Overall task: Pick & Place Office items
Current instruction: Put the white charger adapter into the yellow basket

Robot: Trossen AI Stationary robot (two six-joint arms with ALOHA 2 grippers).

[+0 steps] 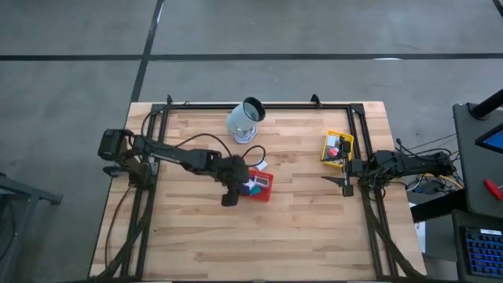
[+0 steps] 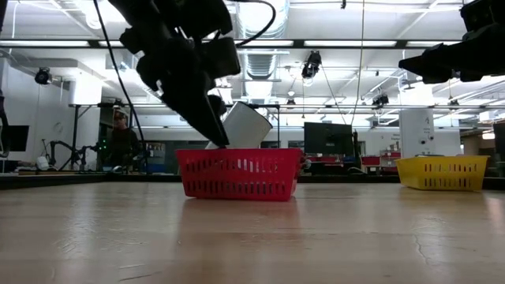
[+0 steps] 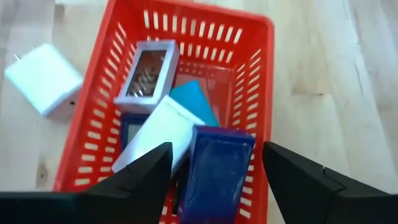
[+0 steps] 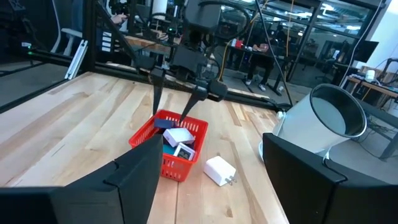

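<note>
The left gripper [image 3: 214,171] hangs directly over the near end of the red basket [image 3: 261,93], its two fingers spread well apart with a dark blue block [image 3: 214,168] lying between them. The block sits in the basket, propped on the other pieces, and neither finger seems to touch it, so it looks released rather than held. Its long axis runs roughly in line with the gripper's reach, parallel to the fingers. Around it in the basket lie a white block [image 3: 158,130], a teal flat piece [image 3: 196,99] and a grey framed box [image 3: 148,74]. The item that matters for the coming move is probably the white charger [image 3: 45,78], which lies on the surface just outside the basket's long wall, on the side toward the tipped pale cup [image 1: 245,118]. From the left gripper it lies off to one side and a little ahead, so this arm is much nearer. The right gripper [image 4: 205,162] is partly open and empty, waiting well apart beside the yellow basket [image 1: 336,149].
</note>
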